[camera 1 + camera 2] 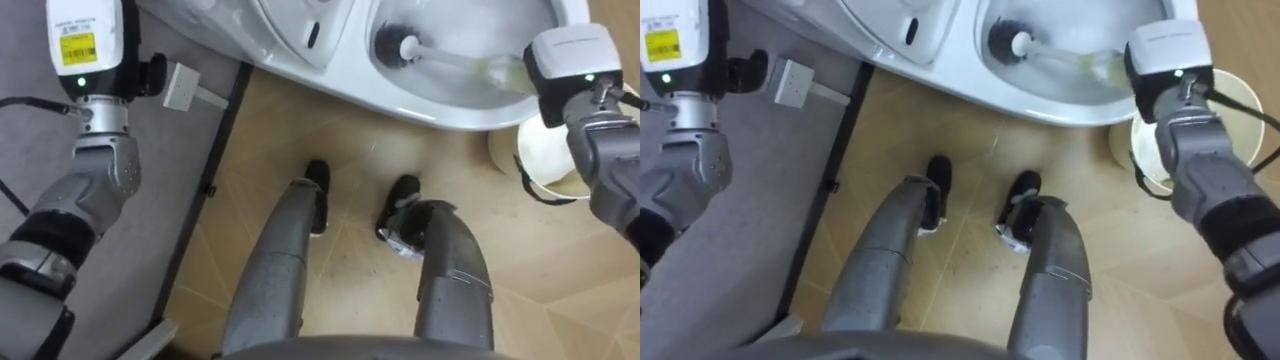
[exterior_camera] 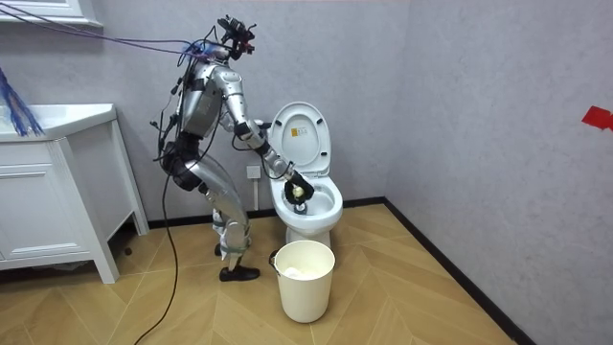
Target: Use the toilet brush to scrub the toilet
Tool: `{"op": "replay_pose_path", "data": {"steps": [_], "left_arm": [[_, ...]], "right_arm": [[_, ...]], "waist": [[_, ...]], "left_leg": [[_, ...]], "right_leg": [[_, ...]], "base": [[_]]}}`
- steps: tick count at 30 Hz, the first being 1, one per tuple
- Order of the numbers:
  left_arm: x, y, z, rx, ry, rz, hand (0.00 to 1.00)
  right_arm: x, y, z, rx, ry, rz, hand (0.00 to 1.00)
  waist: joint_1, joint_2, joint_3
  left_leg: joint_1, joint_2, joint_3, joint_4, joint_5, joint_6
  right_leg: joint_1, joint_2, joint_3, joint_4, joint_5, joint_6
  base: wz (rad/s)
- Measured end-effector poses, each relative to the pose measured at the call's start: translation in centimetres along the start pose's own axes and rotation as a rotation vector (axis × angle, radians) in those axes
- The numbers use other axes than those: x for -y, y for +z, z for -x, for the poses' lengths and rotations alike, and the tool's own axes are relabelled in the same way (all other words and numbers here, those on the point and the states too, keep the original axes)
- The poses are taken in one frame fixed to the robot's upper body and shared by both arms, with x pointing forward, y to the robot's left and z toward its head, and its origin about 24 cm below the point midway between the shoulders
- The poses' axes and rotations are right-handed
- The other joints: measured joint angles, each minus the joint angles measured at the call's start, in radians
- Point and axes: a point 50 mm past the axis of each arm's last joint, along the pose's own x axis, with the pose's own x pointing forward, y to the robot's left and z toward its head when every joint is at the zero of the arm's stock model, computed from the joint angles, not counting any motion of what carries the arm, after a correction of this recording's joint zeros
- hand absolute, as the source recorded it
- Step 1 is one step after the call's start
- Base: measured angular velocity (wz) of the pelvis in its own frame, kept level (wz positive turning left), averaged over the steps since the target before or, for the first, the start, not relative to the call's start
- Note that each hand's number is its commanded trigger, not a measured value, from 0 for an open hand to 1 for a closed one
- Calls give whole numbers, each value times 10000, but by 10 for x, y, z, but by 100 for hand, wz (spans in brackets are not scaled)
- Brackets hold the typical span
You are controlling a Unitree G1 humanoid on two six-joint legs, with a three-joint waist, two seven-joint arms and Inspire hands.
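The white toilet [image 1: 440,112] lies across the top of the eye views, lid [image 2: 299,134] raised. A toilet brush with a black head [image 1: 396,44] and a pale clear handle [image 1: 470,62] reaches into the bowl, head near the bowl's left wall. My right hand [image 2: 297,188] is over the bowl, shut on the handle's end. In the eye views the white wrist box [image 1: 570,58] covers it. My left forearm [image 1: 95,170] rises along the left side, beside the grey wall. I stand bent forward in front of the toilet.
A white bin [image 2: 305,278] stands on the wood floor by my right foot, beside the toilet [image 1: 1145,150]. A white wall fitting [image 1: 185,90] sits left of the toilet. A white cabinet [image 2: 57,192] stands behind me.
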Motion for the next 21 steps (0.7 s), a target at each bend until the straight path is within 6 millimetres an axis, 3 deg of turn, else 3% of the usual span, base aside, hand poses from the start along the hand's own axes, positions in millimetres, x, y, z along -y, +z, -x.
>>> {"op": "replay_pose_path", "data": {"steps": [2,4,6,9,13,20,21], "left_arm": [[-3,-3,-1,-31,153,-153,0],[-11,-6,-9,11,609,-344,0],[-17,-6,-16,-21,1075,-419,0],[-19,-6,-19,-63,1365,-473,0],[-21,-2,-27,58,1269,-433,0],[-23,4,-38,276,802,-561,0],[-23,5,-39,278,730,-604,0]], "right_arm": [[5,0,-7,-166,-155,-1159,100],[18,-3,-15,-634,-645,-2837,100],[33,-10,-20,-1001,-1100,-3791,100],[42,-17,-22,-1231,-1511,-4359,100],[42,-17,-22,-1137,-1555,-4529,100],[38,-16,-22,-1212,-1467,-4412,100],[36,-11,-23,-1107,-1408,-4246,100]], "waist": [[-190,-123,45],[-456,-543,90],[-645,-772,146],[-894,-986,143],[-1085,-1013,145],[-1062,-945,162],[-1066,-872,201]], "left_leg": [[-3,-87,65,-60,37,-5],[-103,-278,249,-110,117,20],[-242,-343,259,-95,216,64],[-303,-383,185,19,218,71],[-308,-493,231,38,314,229],[-294,-594,223,64,366,348],[-250,-592,195,93,366,348]], "right_leg": [[-117,-129,54,123,-21,-15],[-483,-344,308,517,-162,4],[-659,-437,322,656,-169,1],[-626,-484,256,690,-161,16],[-591,-591,237,698,-123,240],[-525,-640,257,661,-15,280],[-449,-641,215,653,-12,281]], "base": [[3],[13],[14],[8],[4],[2],[4]]}}
